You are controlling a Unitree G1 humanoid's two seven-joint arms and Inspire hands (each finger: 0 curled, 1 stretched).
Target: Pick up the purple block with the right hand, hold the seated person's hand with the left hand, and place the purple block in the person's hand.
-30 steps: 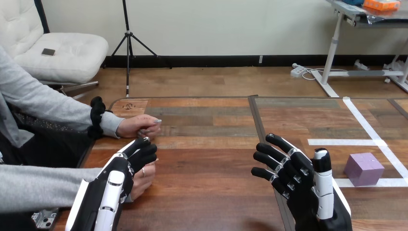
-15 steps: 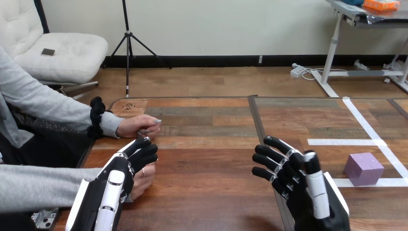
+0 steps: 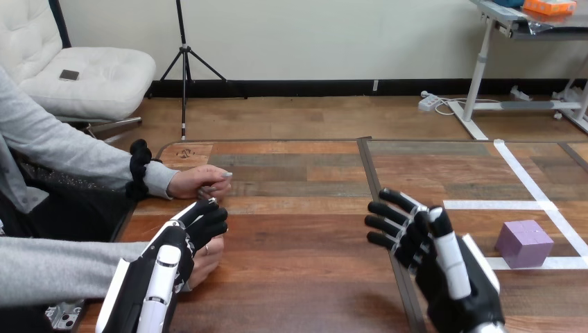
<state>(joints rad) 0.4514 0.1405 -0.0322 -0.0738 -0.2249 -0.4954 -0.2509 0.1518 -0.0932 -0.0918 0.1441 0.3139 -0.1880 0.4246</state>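
Head view. Right robot hand (image 3: 447, 291): black body, white shell plates, banded black-and-white fingers. The fingers are spread, nearly straight, fanned toward the upper left, and the thumb is raised alongside them. It grips nothing and hangs over the counter (image 3: 298, 243).

Left robot hand (image 3: 173, 250): same make, its back to the camera. The fingers are loosely extended and close together, with tips slightly bent, and close on nothing I can see. The person's lower hand (image 3: 206, 255) is curled just beside its palm side and partly hidden behind it; I cannot tell if they touch.

Block (image 3: 525, 243): one, purple, a matte cube with softened edges. It sits flat on the counter to the right of the right robot hand, near but apart. Its base meets the nearest strip of white tape (image 3: 537, 205).

Tape: three flat strips. One long diagonal runs toward the far edge, and two shorter ones run crosswise.

Person's upper hand (image 3: 201, 182): rests on the counter beyond the left robot hand, fingers drawn in.

Counter: wood planks in mixed browns and grey-browns with visible grain. One dark seam (image 3: 374, 180) runs front to back.

Tally: two robot hands, two person's hands, one block.
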